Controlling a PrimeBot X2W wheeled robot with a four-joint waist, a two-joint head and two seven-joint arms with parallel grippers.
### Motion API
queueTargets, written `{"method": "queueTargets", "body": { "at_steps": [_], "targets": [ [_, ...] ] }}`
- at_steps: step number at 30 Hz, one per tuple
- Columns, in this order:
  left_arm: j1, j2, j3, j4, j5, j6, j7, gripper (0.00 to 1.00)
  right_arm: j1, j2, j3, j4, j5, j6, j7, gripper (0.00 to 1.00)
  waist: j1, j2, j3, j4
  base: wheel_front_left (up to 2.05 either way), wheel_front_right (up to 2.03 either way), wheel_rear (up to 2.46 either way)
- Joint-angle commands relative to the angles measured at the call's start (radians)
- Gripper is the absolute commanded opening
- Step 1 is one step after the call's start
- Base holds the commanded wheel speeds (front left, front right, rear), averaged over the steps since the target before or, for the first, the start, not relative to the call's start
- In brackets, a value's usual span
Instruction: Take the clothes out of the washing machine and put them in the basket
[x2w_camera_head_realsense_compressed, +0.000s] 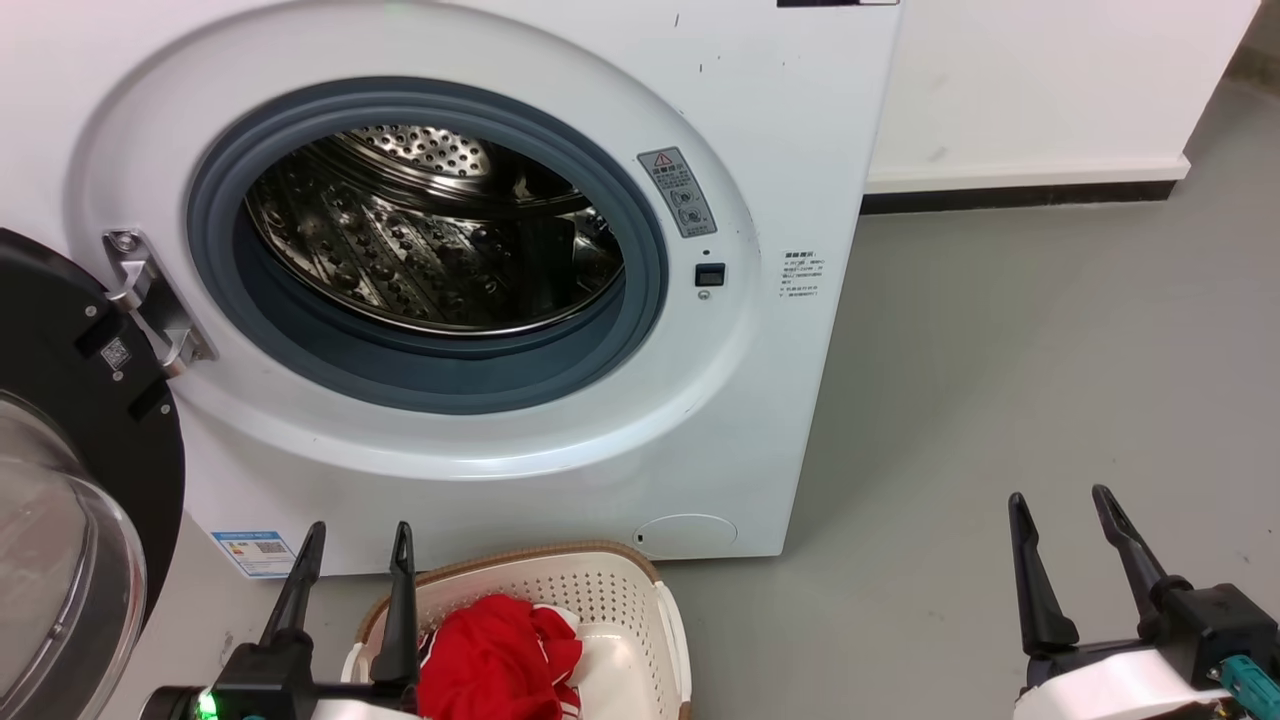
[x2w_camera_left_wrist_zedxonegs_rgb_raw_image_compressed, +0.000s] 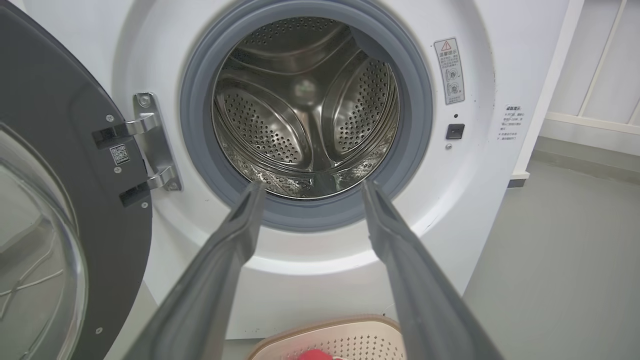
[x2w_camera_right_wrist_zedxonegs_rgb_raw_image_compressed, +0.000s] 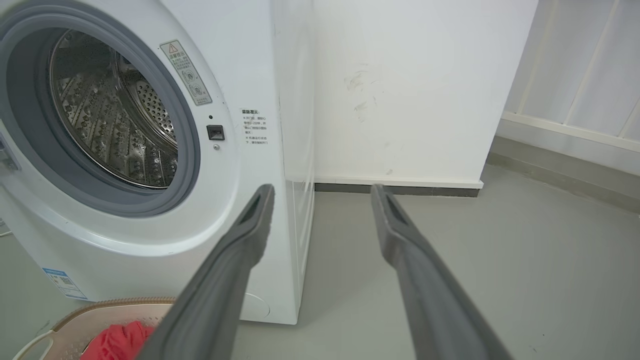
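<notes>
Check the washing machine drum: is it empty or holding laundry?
Empty, as far as visible. The drum shows bare perforated steel, no fabric, and the red clothes lie in the basket.

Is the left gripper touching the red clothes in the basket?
Apart. In the left wrist view the left gripper stands open and empty, and the clothes lie below in the basket, with bare basket showing between them and each finger.

The washing machine (x2w_camera_head_realsense_compressed: 760, 120) stands on the floor (x2w_camera_head_realsense_compressed: 1000, 380), its door (x2w_camera_head_realsense_compressed: 60, 420) swung open to the left. The basket (x2w_camera_head_realsense_compressed: 610, 590) sits just before the machine's lower front. The clothes (x2w_camera_head_realsense_compressed: 495, 655) lie in it, seemingly toward its left side. The left claw (x2w_camera_head_realsense_compressed: 360, 528) hangs at the basket's left rim, and the right claw (x2w_camera_head_realsense_compressed: 1058, 495) is well apart to the right.
</notes>
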Motion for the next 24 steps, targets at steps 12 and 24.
{"method": "queueTargets", "body": {
  "at_steps": [12,24],
  "targets": [
    [0.027,0.008,-0.002,-0.019,-0.017,0.017,0.013,1.00,0.031,-0.001,0.008,-0.031,0.014,-0.001,0.018,1.00,0.0002,0.0000,-0.012,0.002,0.00,0.00,0.00],
    [0.023,0.012,-0.010,-0.006,-0.022,0.017,0.013,0.00,0.024,0.000,0.017,-0.015,0.025,0.000,0.014,0.00,0.0002,0.0000,-0.019,0.005,0.00,0.00,0.00]
  ]
}}
